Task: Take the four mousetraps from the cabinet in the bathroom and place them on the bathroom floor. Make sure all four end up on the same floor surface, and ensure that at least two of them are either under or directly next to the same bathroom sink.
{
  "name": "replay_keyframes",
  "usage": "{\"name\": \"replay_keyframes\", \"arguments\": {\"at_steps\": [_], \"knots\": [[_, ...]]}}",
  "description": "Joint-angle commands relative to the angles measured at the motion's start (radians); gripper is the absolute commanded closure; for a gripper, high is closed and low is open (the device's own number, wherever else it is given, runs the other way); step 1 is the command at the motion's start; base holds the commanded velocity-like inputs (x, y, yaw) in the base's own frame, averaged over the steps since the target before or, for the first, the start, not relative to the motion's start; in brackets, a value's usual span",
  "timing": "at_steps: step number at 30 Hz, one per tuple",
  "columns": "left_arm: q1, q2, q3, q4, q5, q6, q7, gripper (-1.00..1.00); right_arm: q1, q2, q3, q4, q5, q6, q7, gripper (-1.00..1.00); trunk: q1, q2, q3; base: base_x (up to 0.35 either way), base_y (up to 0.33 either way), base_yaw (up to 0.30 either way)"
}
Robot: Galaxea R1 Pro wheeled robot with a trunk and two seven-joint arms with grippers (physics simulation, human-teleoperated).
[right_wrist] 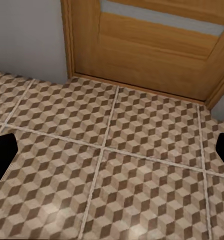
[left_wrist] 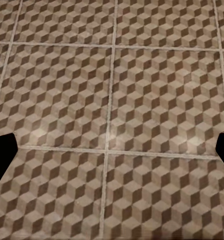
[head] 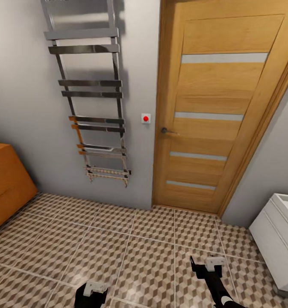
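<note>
The mousetraps are out of view. A corner of the orange-brown cabinet (head: 7,184) shows at the left edge of the head view, its drawers shut. The cube-patterned bathroom floor (head: 131,244) spreads out in front of me. My left gripper (head: 91,294) hangs low over the tiles, open and holding nothing; its dark fingertips (left_wrist: 2,155) sit far apart in the left wrist view. Further forward, my right gripper (head: 207,271) is open and holds nothing, pointing at the floor before the door (right_wrist: 156,55).
A wooden door (head: 216,107) with a lever handle (head: 167,131) stands ahead. A chrome towel rail (head: 92,98) hangs on the grey wall, with a red-dot switch (head: 145,118) beside it. A white boxy fixture (head: 276,239) stands at the right edge.
</note>
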Motion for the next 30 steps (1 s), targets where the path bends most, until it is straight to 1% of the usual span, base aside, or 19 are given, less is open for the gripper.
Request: {"name": "replay_keyframes", "arguments": {"at_steps": [1,30], "knots": [[-0.002,-0.001,-0.009,0.005,0.009,-0.007,0.0,-1.0,-0.001,0.0,0.009,0.001,-0.004,-0.002,-0.005,-1.0,0.0,-0.002,-0.003,-0.087,0.0,0.277],[-0.002,-0.001,-0.009,0.005,0.009,-0.007,0.0,-1.0,-0.001,0.0,0.009,0.001,-0.004,-0.002,-0.005,-1.0,0.0,-0.002,-0.019,-0.088,0.0,0.277]]}}
